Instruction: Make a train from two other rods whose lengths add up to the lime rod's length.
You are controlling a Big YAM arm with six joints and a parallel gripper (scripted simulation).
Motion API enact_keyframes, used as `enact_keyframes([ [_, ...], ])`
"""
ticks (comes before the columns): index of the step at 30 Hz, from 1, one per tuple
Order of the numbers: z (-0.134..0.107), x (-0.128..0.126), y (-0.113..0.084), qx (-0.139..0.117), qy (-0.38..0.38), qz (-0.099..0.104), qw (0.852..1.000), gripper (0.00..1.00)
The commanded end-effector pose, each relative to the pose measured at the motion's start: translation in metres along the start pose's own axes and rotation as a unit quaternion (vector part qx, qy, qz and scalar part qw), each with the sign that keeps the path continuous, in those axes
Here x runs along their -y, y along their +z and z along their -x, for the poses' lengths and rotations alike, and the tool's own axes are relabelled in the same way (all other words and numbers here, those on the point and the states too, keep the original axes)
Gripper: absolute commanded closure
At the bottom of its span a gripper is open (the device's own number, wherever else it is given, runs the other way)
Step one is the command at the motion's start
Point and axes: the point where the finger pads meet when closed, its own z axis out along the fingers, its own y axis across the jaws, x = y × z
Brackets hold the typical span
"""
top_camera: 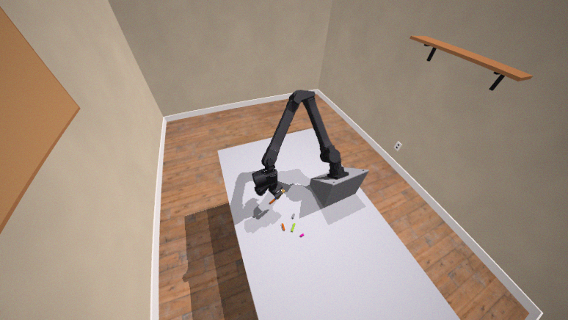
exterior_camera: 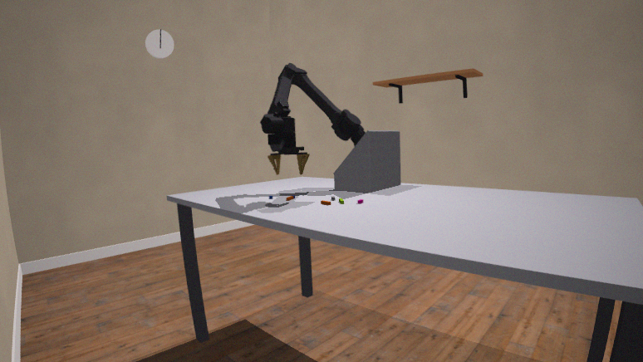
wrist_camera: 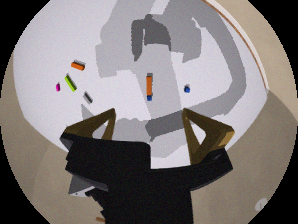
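Observation:
My gripper (top_camera: 278,193) (exterior_camera: 287,172) (wrist_camera: 148,111) is open and empty, well above the white table (top_camera: 337,262) (exterior_camera: 449,220). Below it an orange rod (top_camera: 272,201) (exterior_camera: 290,198) (wrist_camera: 149,83) lies flat, with a small blue rod (wrist_camera: 149,98) at its near end. A second blue rod (exterior_camera: 271,196) (wrist_camera: 188,88) lies apart from them. Further off lie the lime rod (top_camera: 293,227) (exterior_camera: 341,201) (wrist_camera: 69,83), a second orange rod (top_camera: 282,227) (exterior_camera: 326,203) (wrist_camera: 79,66), a grey rod (top_camera: 293,216) (exterior_camera: 332,198) (wrist_camera: 88,96) and a magenta rod (top_camera: 301,235) (exterior_camera: 360,202) (wrist_camera: 57,87).
The arm's grey base block (top_camera: 337,186) (exterior_camera: 370,163) stands on the table behind the rods. The table's left edge is near the orange rod under the gripper. A wooden shelf (exterior_camera: 427,77) hangs on the wall.

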Motion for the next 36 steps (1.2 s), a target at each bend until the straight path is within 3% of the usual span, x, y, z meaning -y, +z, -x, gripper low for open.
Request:
enact_keyframes([
  [1, 0.011, 0.008, -0.007, 0.011, 0.017, -0.004, 1.0, 0.0],
  [12, 0.018, 0.012, -0.037, 0.026, 0.017, -0.008, 0.999, 0.0],
  [24, 0.017, 0.011, -0.107, 0.029, 0.019, -0.005, 0.999, 0.0],
  [28, 0.018, 0.006, -0.11, 0.023, 0.013, -0.004, 1.0, 0.0],
  [29, 0.01, -0.002, -0.105, 0.011, 0.002, -0.003, 1.0, 0.0],
  [32, 0.017, 0.008, -0.12, 0.026, 0.016, -0.004, 1.0, 0.0],
  [36, 0.013, 0.007, -0.118, 0.022, 0.014, -0.004, 1.0, 0.0],
])
